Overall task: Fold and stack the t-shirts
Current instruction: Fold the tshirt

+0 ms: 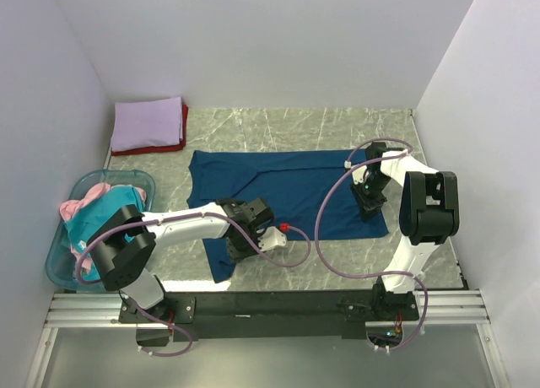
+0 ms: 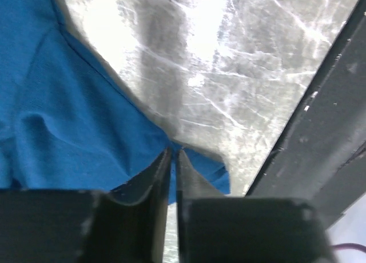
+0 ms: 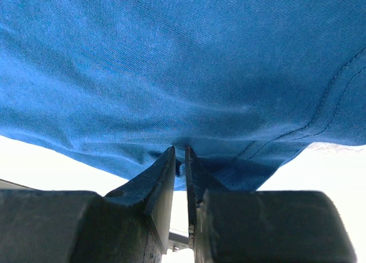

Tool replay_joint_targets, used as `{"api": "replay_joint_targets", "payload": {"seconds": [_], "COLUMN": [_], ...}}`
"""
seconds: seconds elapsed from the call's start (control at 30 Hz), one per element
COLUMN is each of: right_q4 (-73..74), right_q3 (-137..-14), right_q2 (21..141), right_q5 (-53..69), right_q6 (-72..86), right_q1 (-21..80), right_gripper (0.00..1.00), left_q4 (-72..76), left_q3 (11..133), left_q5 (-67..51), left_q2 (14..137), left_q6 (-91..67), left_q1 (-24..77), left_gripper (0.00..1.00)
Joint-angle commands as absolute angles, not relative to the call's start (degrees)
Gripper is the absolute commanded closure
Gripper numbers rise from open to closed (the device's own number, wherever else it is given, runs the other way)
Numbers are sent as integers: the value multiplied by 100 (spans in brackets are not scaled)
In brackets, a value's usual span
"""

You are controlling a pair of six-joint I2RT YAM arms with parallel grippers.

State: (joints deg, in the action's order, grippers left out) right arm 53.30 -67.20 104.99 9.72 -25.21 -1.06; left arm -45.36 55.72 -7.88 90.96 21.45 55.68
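A dark blue t-shirt (image 1: 278, 190) lies spread across the middle of the marble table, partly folded. My left gripper (image 1: 238, 246) is at its near-left corner, shut on a pinch of the blue cloth (image 2: 86, 137); the fingertips (image 2: 173, 153) meet on the fabric edge. My right gripper (image 1: 371, 204) is at the shirt's right edge, shut on the blue cloth (image 3: 183, 74) near a stitched hem. A folded lavender t-shirt (image 1: 148, 123) rests on a folded red t-shirt (image 1: 183, 135) at the back left. Teal (image 1: 97, 215) and pink (image 1: 78, 206) t-shirts lie crumpled in the basket.
A translucent blue plastic basket (image 1: 59, 266) stands at the left edge of the table. White walls close in the left, back and right sides. A black rail (image 1: 278, 304) with both arm bases runs along the near edge. Purple cables (image 1: 325, 211) loop over the shirt.
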Motion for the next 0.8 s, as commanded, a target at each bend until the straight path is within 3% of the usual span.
{"api": "replay_joint_targets", "payload": {"seconds": [0.0, 0.07, 0.13, 0.27, 0.4, 0.6, 0.77], "right_q4": [5414, 5432, 5449, 5423, 5440, 5432, 5423], "right_q3": [-6847, -6855, -6873, -6873, -6899, -6891, -6847], "right_q2": [10354, 10354, 10354, 10354, 10389, 10389, 10397], "right_q5": [958, 949, 967, 967, 975, 958, 976], "right_q6": [-2593, -2593, -2602, -2584, -2584, -2593, -2602], "right_q1": [-149, -158, -158, -149, -149, -158, -158], "right_gripper": [80, 80, 80, 80, 80, 80, 80], "left_q4": [-4711, -4702, -4737, -4764, -4676, -4570, -4614], "left_q3": [5801, 5845, 5845, 5775, 5678, 5625, 5634], "left_q5": [-1143, -1081, -1064, -1037, -958, -835, -809], "left_q2": [8982, 9000, 9026, 9105, 9149, 9220, 9325], "left_q6": [2250, 2241, 2233, 2285, 2268, 2294, 2347], "left_q1": [5520, 5519, 5511, 5511, 5511, 5467, 5449], "left_gripper": [91, 91, 77, 66, 66, 78, 67]}}
